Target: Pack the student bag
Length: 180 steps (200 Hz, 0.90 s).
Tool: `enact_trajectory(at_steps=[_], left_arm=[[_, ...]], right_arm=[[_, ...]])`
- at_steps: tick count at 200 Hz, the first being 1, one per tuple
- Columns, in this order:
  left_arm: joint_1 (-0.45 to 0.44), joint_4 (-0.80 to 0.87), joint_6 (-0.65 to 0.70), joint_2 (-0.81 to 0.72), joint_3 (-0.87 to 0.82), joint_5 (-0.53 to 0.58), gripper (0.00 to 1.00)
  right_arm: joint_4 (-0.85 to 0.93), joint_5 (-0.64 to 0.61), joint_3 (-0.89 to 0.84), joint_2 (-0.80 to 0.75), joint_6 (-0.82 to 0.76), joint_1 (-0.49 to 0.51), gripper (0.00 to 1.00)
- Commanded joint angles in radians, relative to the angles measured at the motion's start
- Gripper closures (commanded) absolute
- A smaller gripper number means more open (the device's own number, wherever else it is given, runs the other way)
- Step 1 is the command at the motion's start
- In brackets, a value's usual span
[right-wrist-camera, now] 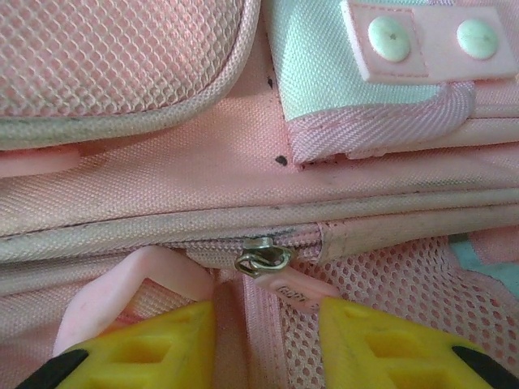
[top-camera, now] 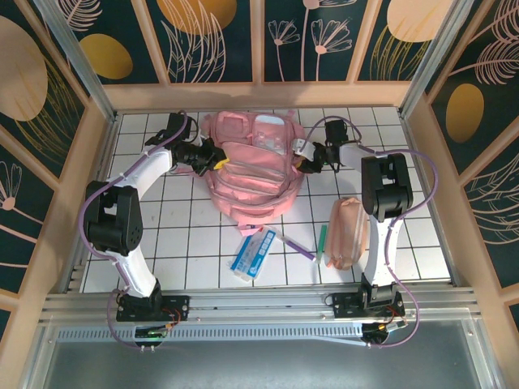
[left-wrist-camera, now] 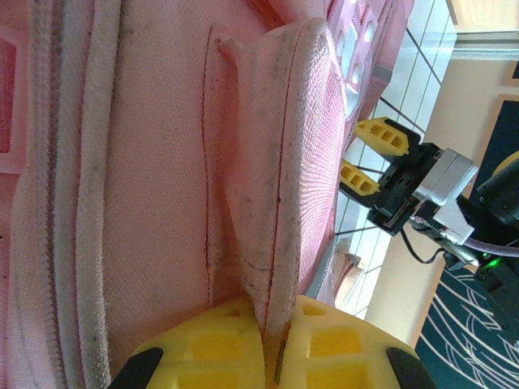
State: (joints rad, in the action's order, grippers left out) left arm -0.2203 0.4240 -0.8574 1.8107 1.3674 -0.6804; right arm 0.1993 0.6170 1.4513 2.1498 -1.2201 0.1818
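Yellow left fingers (left-wrist-camera: pixel 215 344) are together, clamped on a padded seam edge of the bag (top-camera: pixel 251 174), likely to pin the fabric and keep it taut while the other arm works a zip. Right fingers (right-wrist-camera: pixel 154 352) stand apart, one on each side of a metal zip pull (right-wrist-camera: pixel 263 261) and its pink tab (right-wrist-camera: pixel 302 295) on a mesh pocket. They look lined up to pinch it, though no grip on it shows yet. The bag lies flat, front up, at the far middle of the tabletop (top-camera: pixel 186 243), between the two arms, where both can reach it from opposite sides. Nearer the arm bases, close to the bag, lie a blue-and-white packet (top-camera: pixel 255 253), a purple pen (top-camera: pixel 296 245) and a green pen (top-camera: pixel 321 241). A peach pouch (top-camera: pixel 347 233) lies beside the right arm. These loose things are probably waiting to go in once a compartment is open. White tiles with dark grid lines cover the tabletop, and a pale wooden border edges it. An aluminium rail (top-camera: pixel 259 301) at the near edge carries the arm bases. Dark teal wall panels (top-camera: pixel 211 40) with gold ovals and line-drawn plants, set in wooden frames, close in the sides and back.
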Motion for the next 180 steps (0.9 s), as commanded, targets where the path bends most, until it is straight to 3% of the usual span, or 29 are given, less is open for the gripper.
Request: enact_trajectory(at_steps=[1,36,68,115,156,180], left_arm=[[0.000,-0.026,0.017,-0.048,0.030,-0.069,1.00],[0.000,0.019,0.050,-0.034,0.055,-0.068,1.00],[0.000,0.030,0.059,-0.028,0.065,-0.070,1.00],[-0.001,0.030,0.060,-0.028,0.059,-0.072,1.00],[0.000,0.034,0.058,-0.026,0.059,-0.074,1.00],[0.000,0.023,0.055,-0.036,0.052,-0.067,1.00]], right_arm=[[0.107,0.106,0.041,-0.009,-0.035,-0.011,0.65],[0.262,0.180,0.117,-0.003,-0.114,-0.041,0.73],[0.236,0.149,0.118,-0.013,-0.109,-0.044,0.60],[0.040,0.071,0.074,0.014,0.033,-0.019,0.57],[0.061,0.055,0.088,0.061,0.035,0.008,0.57],[0.210,0.095,0.119,0.072,-0.072,0.008,0.52]])
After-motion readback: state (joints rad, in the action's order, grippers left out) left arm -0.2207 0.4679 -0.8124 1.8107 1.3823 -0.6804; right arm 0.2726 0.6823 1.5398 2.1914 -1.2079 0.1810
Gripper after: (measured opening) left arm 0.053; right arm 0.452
